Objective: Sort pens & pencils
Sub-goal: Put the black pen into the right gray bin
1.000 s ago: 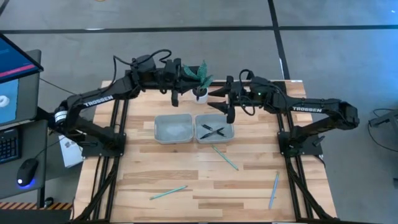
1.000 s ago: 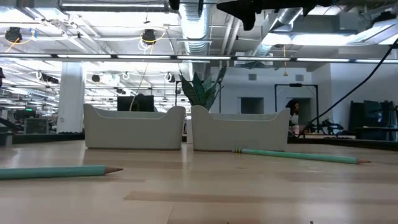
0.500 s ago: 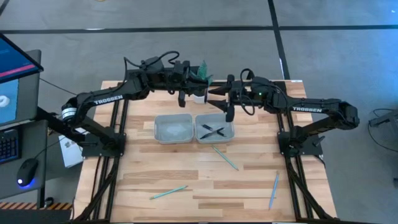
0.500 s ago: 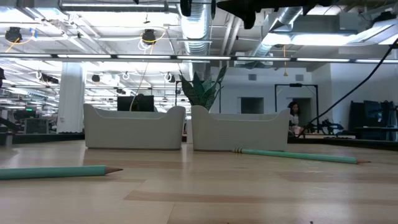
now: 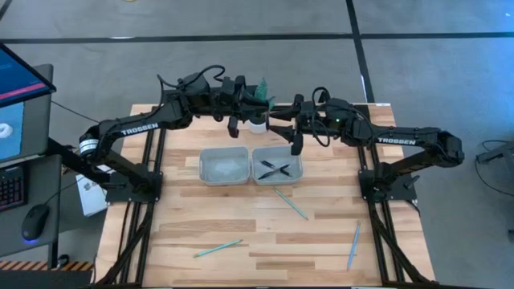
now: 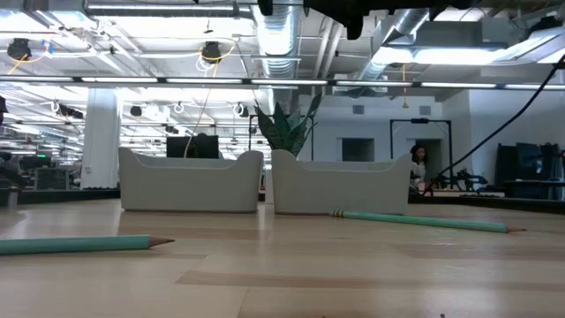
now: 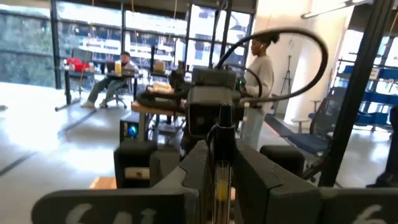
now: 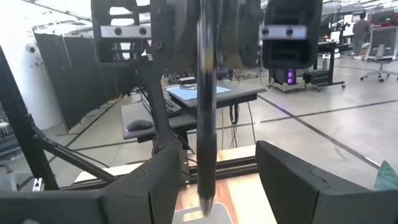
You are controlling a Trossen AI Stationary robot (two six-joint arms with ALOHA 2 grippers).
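Note:
My left gripper (image 5: 241,120) is above the far edge of the table, shut on a dark pen (image 7: 221,168). My right gripper (image 5: 277,128) faces it from the right and is open. Its fingers (image 8: 158,180) stand on either side of the same pen (image 8: 205,124) without touching it. Two more dark pens (image 5: 275,168) lie crossed in the right grey tray (image 5: 295,171). The left grey tray (image 5: 223,166) stands beside it. Three teal pencils lie on the wood: one (image 5: 289,203) near the trays, one (image 5: 217,249) at the near left, one (image 5: 353,245) at the near right. My left gripper pinches the pen between its two fingers (image 7: 193,177). The fingers come in level from the table's left and lie across it. The pen stands upright, lifted clear, its tip (image 8: 205,208) pointing down above the table's far part. Which part of its length the fingers are on does not show.
A green plant in a white pot (image 5: 259,112) stands at the far edge between the two grippers. People and desks show in the room behind. Wood with the three pencils on it lies between the trays and the near edge.
My left gripper has moved toward the table's right, closer to my right gripper.

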